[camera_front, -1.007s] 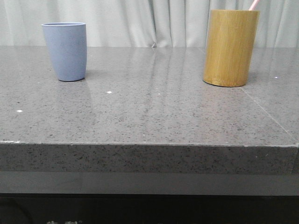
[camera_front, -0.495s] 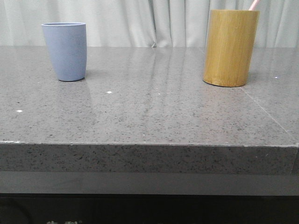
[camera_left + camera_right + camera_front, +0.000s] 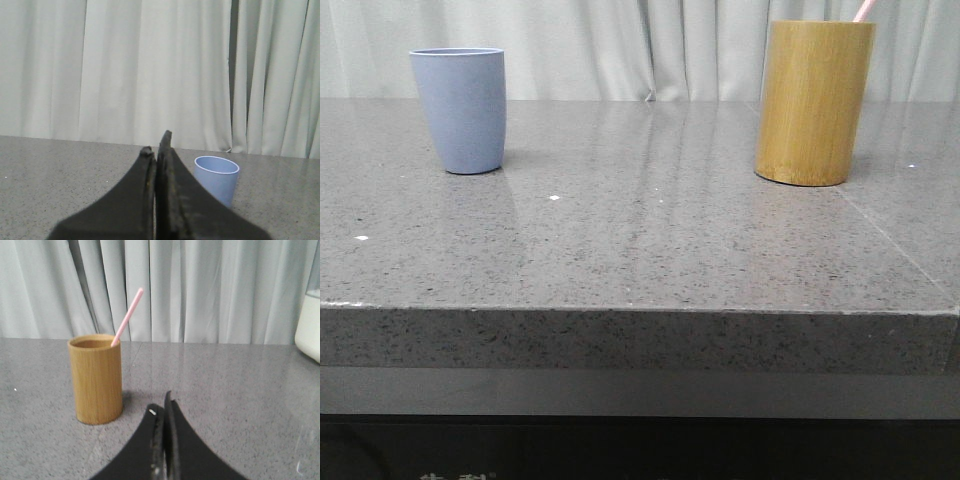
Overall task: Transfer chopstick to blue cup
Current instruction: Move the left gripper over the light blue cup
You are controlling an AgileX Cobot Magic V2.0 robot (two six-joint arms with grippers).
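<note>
The blue cup (image 3: 460, 108) stands upright and empty at the far left of the grey stone table; it also shows in the left wrist view (image 3: 216, 179). A pink chopstick (image 3: 127, 316) leans out of the bamboo holder (image 3: 813, 102) at the far right; in the front view only its tip (image 3: 863, 10) shows. The holder also shows in the right wrist view (image 3: 96, 378). My left gripper (image 3: 156, 146) is shut and empty, short of the blue cup. My right gripper (image 3: 161, 404) is shut and empty, short of the holder. Neither gripper shows in the front view.
The table's front edge (image 3: 640, 310) runs across the front view. Grey curtains (image 3: 620, 45) hang behind the table. A white container (image 3: 309, 322) stands at the edge of the right wrist view.
</note>
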